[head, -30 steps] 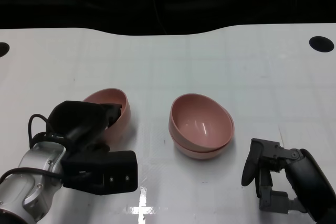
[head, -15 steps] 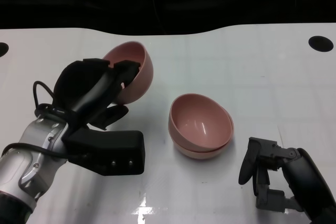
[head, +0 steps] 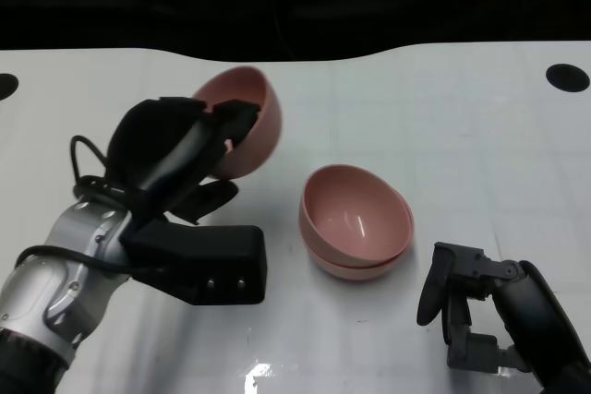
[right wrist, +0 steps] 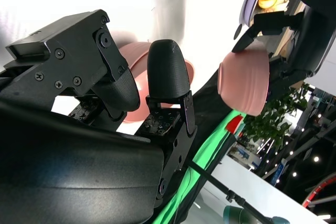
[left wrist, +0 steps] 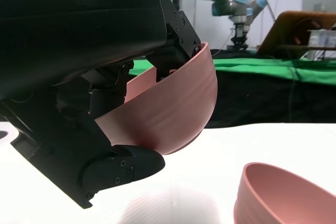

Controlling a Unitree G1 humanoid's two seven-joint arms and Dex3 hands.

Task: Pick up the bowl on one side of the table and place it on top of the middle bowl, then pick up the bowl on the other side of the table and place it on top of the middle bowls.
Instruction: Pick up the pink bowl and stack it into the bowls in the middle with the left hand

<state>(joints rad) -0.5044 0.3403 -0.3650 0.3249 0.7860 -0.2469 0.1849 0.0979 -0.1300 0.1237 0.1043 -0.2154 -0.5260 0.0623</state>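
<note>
My left hand [head: 180,159] grips a pink bowl [head: 242,126] by its rim and holds it tilted above the table, up and to the left of the middle stack. In the left wrist view the held pink bowl [left wrist: 168,108] hangs in the air with the fingers [left wrist: 173,35] over its rim. Two pink bowls sit nested as the middle stack [head: 355,220] on the white table [head: 443,126]. My right hand [head: 480,311] rests low at the front right, holding nothing, fingers apart. The right wrist view shows the held bowl [right wrist: 247,85] in the distance.
Black round holes [head: 565,77] mark the table's far right and far left corners. The table's dark curved back edge [head: 295,51] runs behind the bowls. In the left wrist view a green-covered bench [left wrist: 273,69] and a robot arm stand beyond the table.
My left hand has lifted the left pink bowl off the table and carried it up and slightly rightward toward the stack. The right hand has barely shifted.
</note>
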